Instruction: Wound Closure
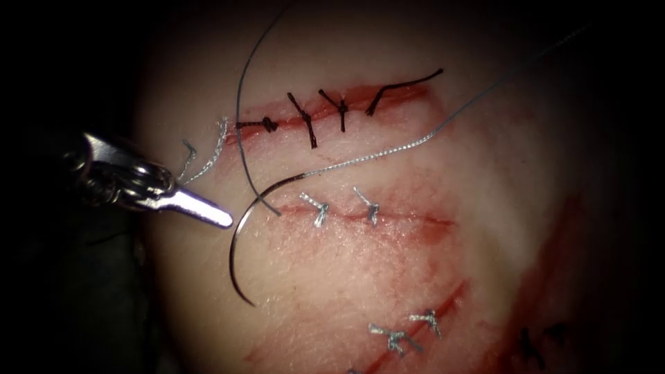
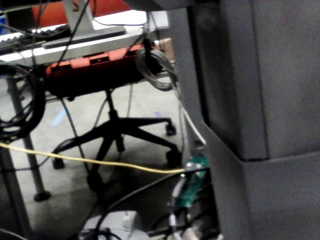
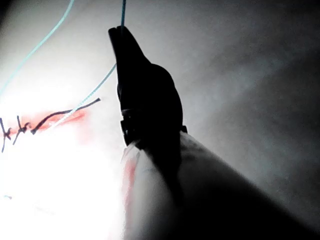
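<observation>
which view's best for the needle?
Endoscope view: the needle shows whole, lying loose on the tissue left of the middle cut, with thread trailing from it, just off the shut left end effector. The right wrist view has thread and the upper cut's dark stitches instead.

In the endoscope view, light pools on the middle of the tissue (image 1: 388, 277) and fades to black along the left edge and in every corner. The left tool (image 1: 220, 218) glares white at its tip, and the needle (image 1: 231, 256) and thread (image 1: 388, 151) glint. In the right wrist view the tissue burns out white, and the right tool (image 3: 120, 31) is a black silhouette, probably backlit.
</observation>
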Robot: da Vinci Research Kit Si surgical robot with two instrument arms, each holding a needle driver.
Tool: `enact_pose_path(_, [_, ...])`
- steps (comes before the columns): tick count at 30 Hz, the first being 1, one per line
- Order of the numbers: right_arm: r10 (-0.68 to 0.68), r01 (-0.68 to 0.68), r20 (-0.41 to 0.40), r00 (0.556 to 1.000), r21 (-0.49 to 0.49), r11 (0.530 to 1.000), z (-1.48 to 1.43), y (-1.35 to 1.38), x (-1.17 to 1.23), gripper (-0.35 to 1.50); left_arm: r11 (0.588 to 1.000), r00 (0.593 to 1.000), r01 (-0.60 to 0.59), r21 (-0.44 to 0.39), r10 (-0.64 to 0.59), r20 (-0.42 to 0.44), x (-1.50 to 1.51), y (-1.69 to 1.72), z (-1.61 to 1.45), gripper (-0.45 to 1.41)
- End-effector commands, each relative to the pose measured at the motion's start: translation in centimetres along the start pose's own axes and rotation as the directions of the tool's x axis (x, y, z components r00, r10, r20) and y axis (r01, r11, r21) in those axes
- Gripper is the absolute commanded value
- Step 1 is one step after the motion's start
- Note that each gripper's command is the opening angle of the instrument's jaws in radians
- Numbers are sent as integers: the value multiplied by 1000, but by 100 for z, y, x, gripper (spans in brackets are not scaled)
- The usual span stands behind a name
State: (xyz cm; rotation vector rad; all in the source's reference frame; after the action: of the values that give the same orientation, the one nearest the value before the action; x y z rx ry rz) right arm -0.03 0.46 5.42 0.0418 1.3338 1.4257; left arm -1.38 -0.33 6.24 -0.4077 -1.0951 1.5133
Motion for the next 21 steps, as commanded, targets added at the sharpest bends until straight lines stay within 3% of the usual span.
enact_pose_path(1, [2,-2,-2,1000,0,1000,8,-5,-3,-35,998,999,-25,59,23,34,-3,-17,24,31])
enact_pose_path(4, [3,-3,-1,1000,-2,1000,9,-7,-2,-35,991,998,-34,132,28,47,-6,-37,41,32])
enact_pose_path(9, [4,-4,1,1000,0,1000,8,-10,-3,-35,983,999,-7,181,-2,52,-3,-55,50,36])
enact_pose_path(10, [4,-4,1,1000,0,1000,8,-10,-3,-35,983,999,-9,181,0,49,-3,-54,50,31])
enact_pose_path(14, [4,-4,1,1000,0,1000,8,-10,-3,-35,982,999,13,189,-22,45,-2,-45,50,-45])
enact_pose_path(18, [5,-5,2,1000,0,1000,7,-11,-2,-28,983,998,24,182,-33,48,0,-27,45,-45])
enact_pose_path(20, [5,-5,3,1000,-1,1000,7,-12,-2,22,986,998,28,163,-35,42,3,-18,38,-45])
enact_pose_path(21, [1,-1,3,1000,-2,1000,5,-15,-2,111,992,998,57,116,-61,32,7,-6,27,-45])
